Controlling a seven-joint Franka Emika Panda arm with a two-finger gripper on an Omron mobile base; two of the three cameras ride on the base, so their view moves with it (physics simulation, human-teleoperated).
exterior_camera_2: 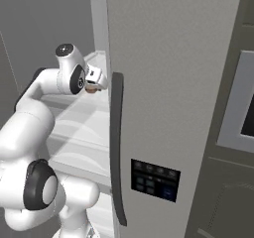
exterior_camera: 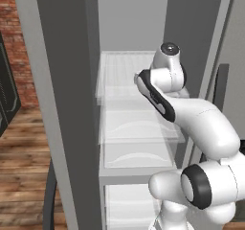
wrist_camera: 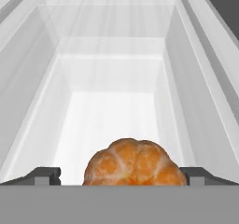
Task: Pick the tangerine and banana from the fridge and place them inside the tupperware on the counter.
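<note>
- One tangerine, orange with a lumpy segmented skin, sits at 6 o'clock in the hand view, between the two dark finger tips.
- One gripper: its jaws stand wide apart, one tip at 8 o'clock and the other at 4 o'clock of the hand view. The left tip lies clear of the fruit, the right tip is up against it; nothing is gripped.
- One fridge, tall and grey, stands with its door swung open at 9 o'clock in the left base view. Its inside shows three translucent white levels stacked one above the other: an upper shelf, a middle drawer, and a lower drawer at 6 o'clock.
- In the hand view the tangerine rests on a white translucent shelf floor with raised side walls running away toward 12 o'clock.
- One white arm rises from 5 o'clock in the left base view and reaches into the fridge at the upper shelf level.
- In the right base view the wrist sits at 10 o'clock, just beside the edge of the second, shut grey door; a small orange patch, the tangerine, shows directly beneath it.
- One dark curved handle strip runs down that door, with one dark control panel at 5 o'clock of it.
</note>
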